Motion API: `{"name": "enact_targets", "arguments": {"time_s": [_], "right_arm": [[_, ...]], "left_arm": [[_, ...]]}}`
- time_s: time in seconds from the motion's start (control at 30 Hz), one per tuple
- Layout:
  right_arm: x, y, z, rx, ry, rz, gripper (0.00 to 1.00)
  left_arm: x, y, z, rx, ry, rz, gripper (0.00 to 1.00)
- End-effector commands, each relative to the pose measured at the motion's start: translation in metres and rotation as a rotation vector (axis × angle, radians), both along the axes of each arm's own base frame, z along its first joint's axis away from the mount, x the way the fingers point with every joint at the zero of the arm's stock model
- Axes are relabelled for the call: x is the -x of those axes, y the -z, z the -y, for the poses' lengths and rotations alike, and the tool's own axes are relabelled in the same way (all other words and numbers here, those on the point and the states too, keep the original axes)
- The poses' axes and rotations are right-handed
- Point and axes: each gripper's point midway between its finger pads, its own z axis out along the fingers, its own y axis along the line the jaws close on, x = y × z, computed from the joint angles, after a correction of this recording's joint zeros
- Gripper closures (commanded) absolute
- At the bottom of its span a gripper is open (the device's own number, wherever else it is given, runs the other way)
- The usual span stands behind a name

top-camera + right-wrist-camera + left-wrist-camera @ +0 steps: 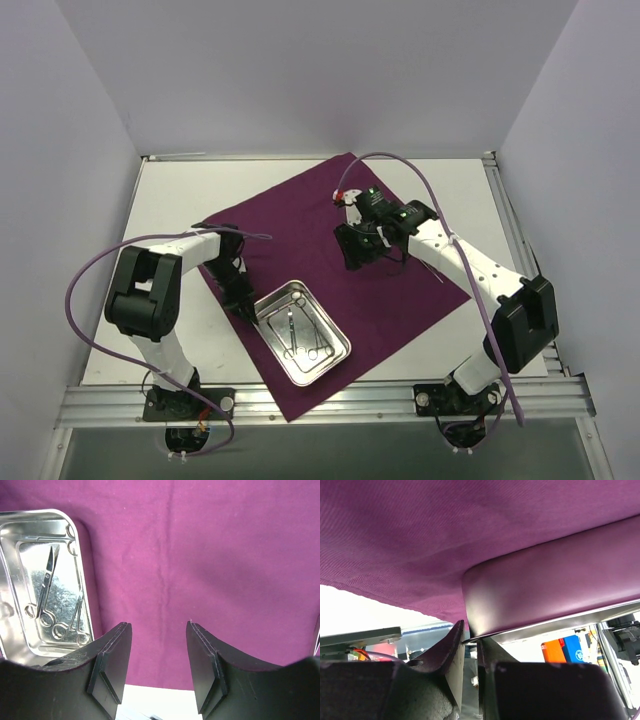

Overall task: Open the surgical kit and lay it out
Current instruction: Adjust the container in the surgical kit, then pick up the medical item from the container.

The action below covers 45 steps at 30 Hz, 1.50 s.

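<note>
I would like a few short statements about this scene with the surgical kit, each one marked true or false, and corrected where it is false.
1. The steel tray rests on the purple cloth. True.
2. The instruments lie on the cloth beside the tray. False: they lie inside the tray.
3. The right gripper is open and holds nothing. True.
4. The left gripper hangs far from the tray. False: its fingers are closed on the tray's rim.
5. The cloth is folded over the tray and hides it. False: the cloth lies spread out under the tray, which is in plain view.
</note>
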Motion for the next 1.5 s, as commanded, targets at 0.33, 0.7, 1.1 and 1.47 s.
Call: {"name": "enact_targets", "arguments": {"time_s": [0.33,0.7,1.1,1.47], "right_arm": [[-0.009,-0.001,-0.002,0.040,-0.029,-0.017,0.52],[-0.009,0.001,-0.008,0.011,-0.013,-0.033,0.52],[-0.007,-0.015,-0.003,-0.008,-0.002,0.011,0.52],[-0.002,-0.045,0.016,-0.105,0.087,0.063,0.52]], "left_arm": [[-0.016,0.015,-0.017,-0.083,0.029,0.144,0.98],[-0.022,-0.004,-0.035,-0.183,0.021,0.243,0.16],[-0.041,-0.081,-0.024,-0.111,0.128,0.527,0.28],[-0.020,-0.104,0.105,0.397,0.619,0.768,0.44]]}}
